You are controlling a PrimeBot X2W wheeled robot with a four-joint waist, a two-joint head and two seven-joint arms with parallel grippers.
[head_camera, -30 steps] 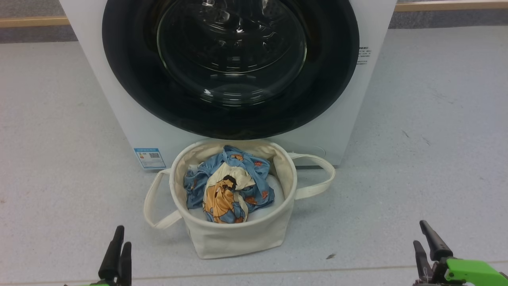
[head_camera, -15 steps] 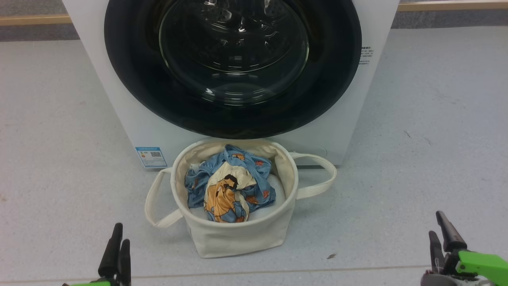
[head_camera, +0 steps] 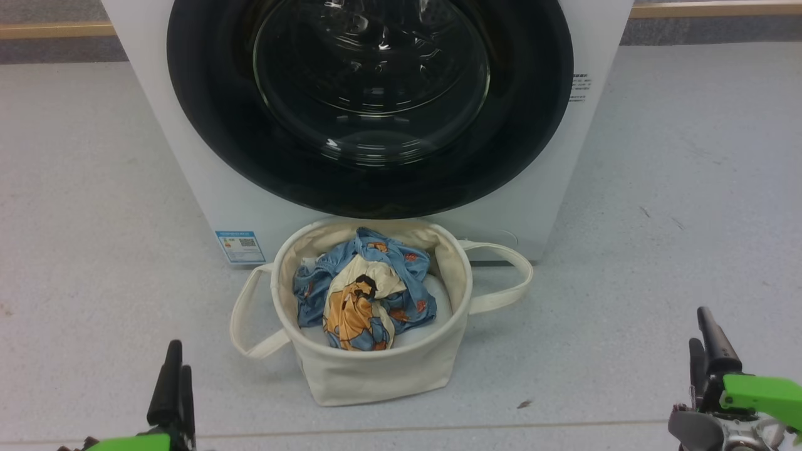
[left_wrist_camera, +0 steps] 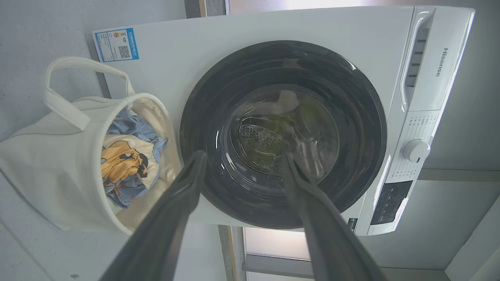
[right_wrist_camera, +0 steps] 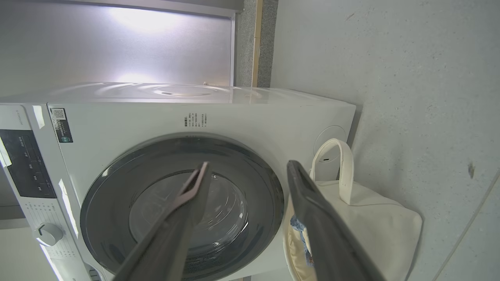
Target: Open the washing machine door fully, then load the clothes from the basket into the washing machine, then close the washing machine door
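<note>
The white washing machine (head_camera: 207, 188) stands ahead with its black-rimmed glass door (head_camera: 369, 106) shut flat against the front. Right before it on the floor sits the cream canvas basket (head_camera: 369, 376), and the blue cartoon-print clothes (head_camera: 363, 297) lie bunched inside. My left gripper (head_camera: 172, 382) is low at the left, open and empty, well short of the basket. At the lower right my right gripper (head_camera: 705, 351) is likewise open with nothing in it. The left wrist view has the door (left_wrist_camera: 283, 134) behind open fingers (left_wrist_camera: 183, 195); the right wrist view shows the door (right_wrist_camera: 183, 207) and basket (right_wrist_camera: 375, 226).
Grey speckled floor (head_camera: 658, 219) spreads to both sides of the washer. A wooden skirting strip (head_camera: 56, 30) runs along the wall behind. The washer's control panel and knob (left_wrist_camera: 416, 150) sit beside the door. The basket's loop handles (head_camera: 501, 275) stick out left and right.
My right gripper has moved up and to the right, its jaws opening a little wider. My left gripper has shifted slightly left. The camera has drifted a little; door, basket and clothes are unmoved.
</note>
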